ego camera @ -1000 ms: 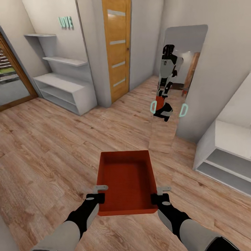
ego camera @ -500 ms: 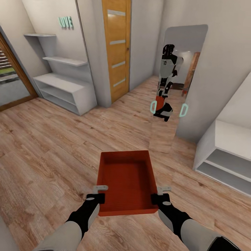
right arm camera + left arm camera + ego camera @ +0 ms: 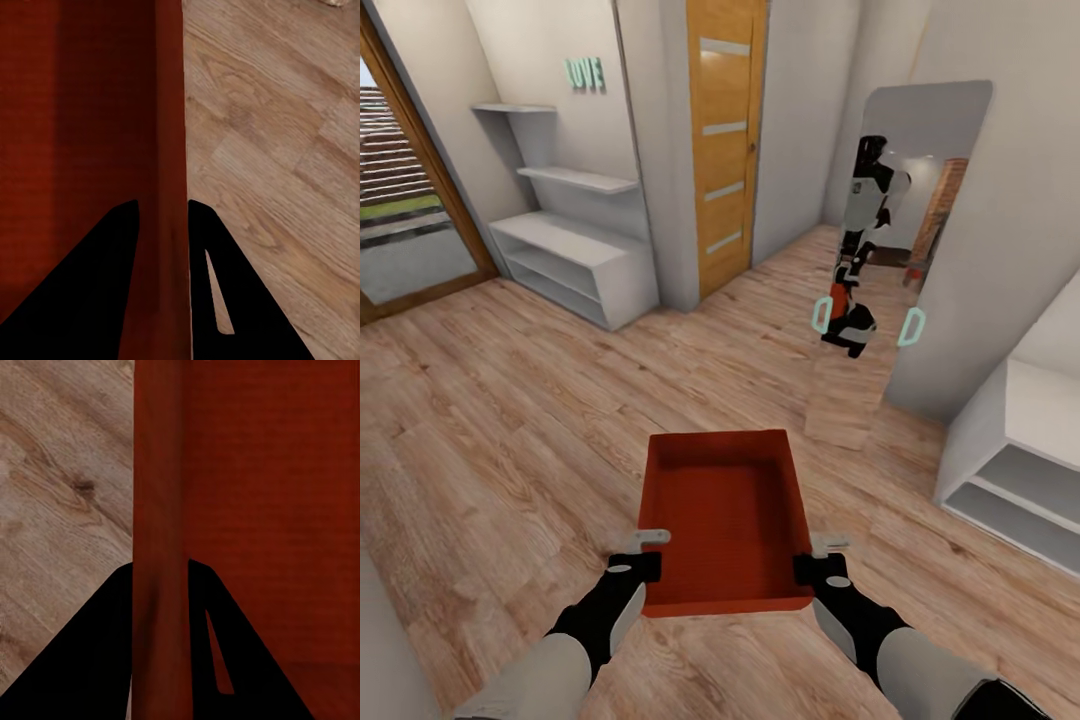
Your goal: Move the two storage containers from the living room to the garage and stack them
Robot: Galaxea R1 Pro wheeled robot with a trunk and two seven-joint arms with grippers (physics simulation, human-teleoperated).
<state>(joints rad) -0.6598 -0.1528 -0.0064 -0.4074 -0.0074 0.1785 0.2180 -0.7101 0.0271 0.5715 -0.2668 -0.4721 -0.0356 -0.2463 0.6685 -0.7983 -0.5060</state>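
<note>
Both grippers clamp one open orange-red box (image 3: 722, 520) held level over the wood-plank floor (image 3: 490, 430): left gripper (image 3: 643, 553) has its jaws closed on the box's left wall near the near corner, right gripper (image 3: 818, 558) has its jaws closed on the right wall near the near corner, and each wrist view shows a thin wall pinched between two black fingers (image 3: 82, 660) (image 3: 247, 300). Farther off, white low shelves (image 3: 575, 255) stand at the left wall, an oak door (image 3: 725, 140) with frosted strips sits ahead, and a tall mirror (image 3: 905, 250) leaning at the right wall reflects the robot; another white shelf unit (image 3: 1020, 450) is at the right edge.
</note>
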